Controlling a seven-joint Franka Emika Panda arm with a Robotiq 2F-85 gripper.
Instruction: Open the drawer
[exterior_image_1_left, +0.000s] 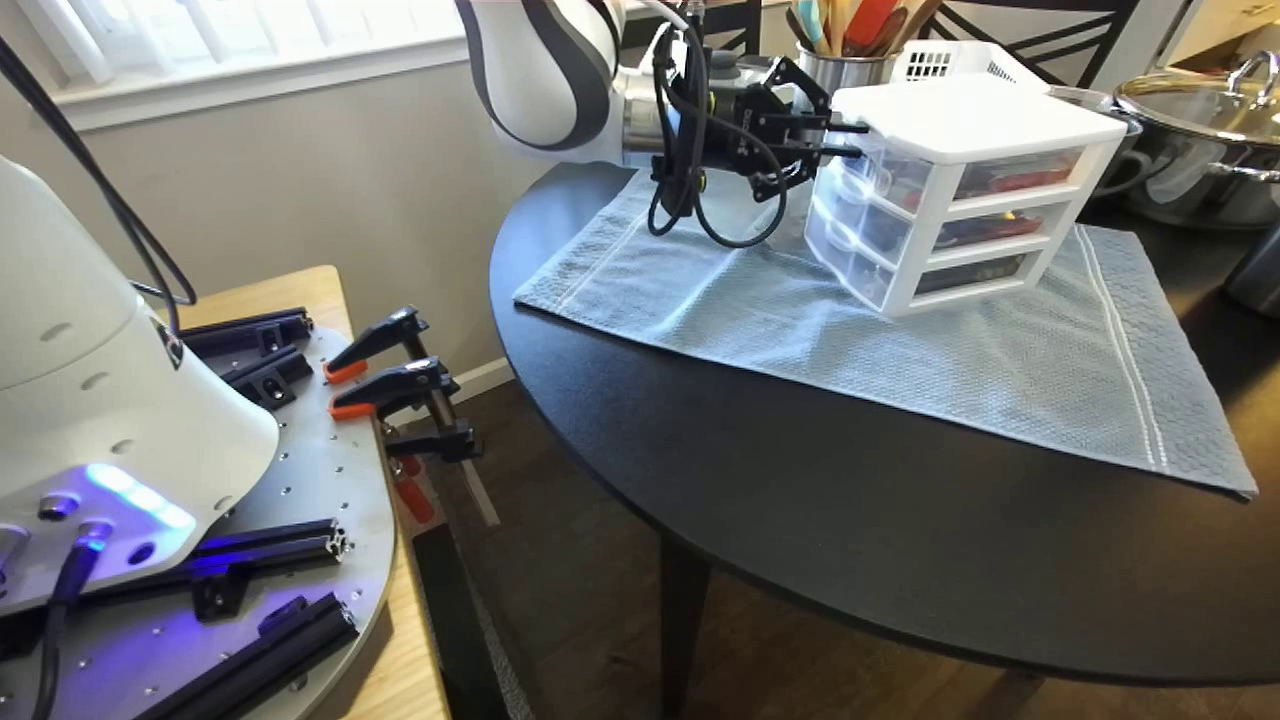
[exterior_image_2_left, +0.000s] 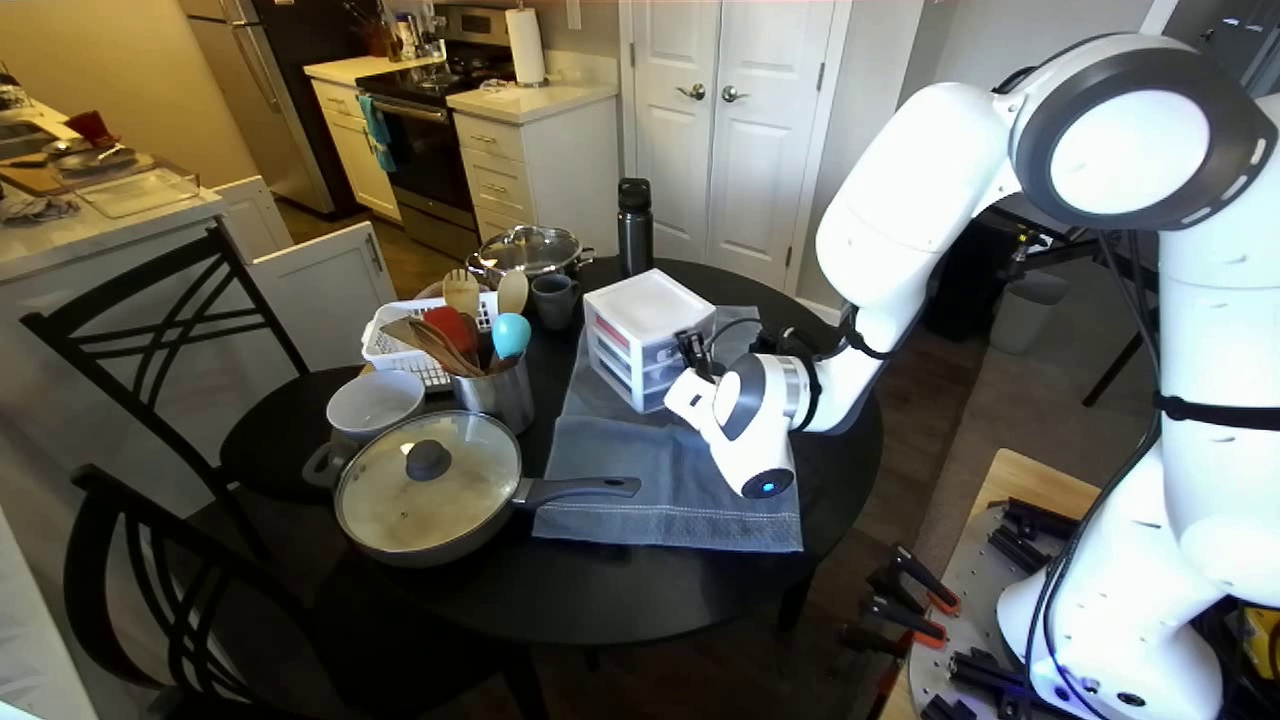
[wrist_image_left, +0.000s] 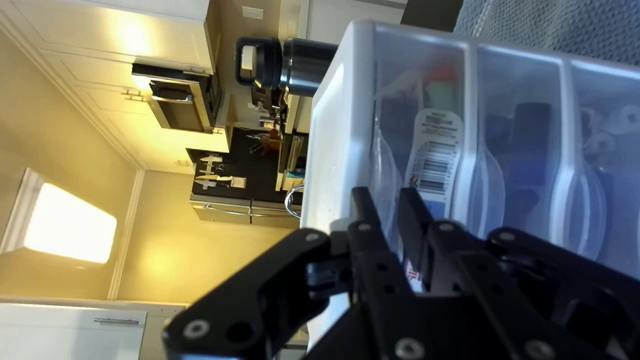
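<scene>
Daylight shows at a window (exterior_image_1_left: 235, 45) in the upper left of an exterior view, and a round black table (exterior_image_1_left: 830, 500) curves across the right side of that frame, partly covered by a grey-blue cloth (exterior_image_1_left: 900, 350). On the cloth, at upper right, stands a white-framed drawer unit (exterior_image_1_left: 1000, 203). Its topmost drawer (wrist_image_left: 420, 125), the target, lies just under the white top panel (exterior_image_1_left: 980, 112) in both exterior views; in the wrist view, which shows the room turned on its side, it is the leftmost translucent front. Its face looks flush with the 2 lower drawers (wrist_image_left: 520, 90), so I judge it closed.

With 1 arm (exterior_image_2_left: 905, 190) at work, the gripper (wrist_image_left: 386, 194) is right at the drawer front, its fingers (exterior_image_1_left: 846, 128) pointing rightward in an exterior view. They stand apart by a narrow gap, with no firm hold on anything that I can make out. In the wrist view the drawer's curved pull lip (wrist_image_left: 386, 172) appears between the fingertips, 1 finger to its left and 1 to its right; whether either touches it, I cannot tell.

That straddle is what the coming move turns on. The lip's long axis runs up and down the wrist view, across the fingers' closing direction, so closing should pinch it, provided the tips overlap it enough. Slipping off the smooth curve, or dragging the whole unit along, looks the likelier trouble.
</scene>
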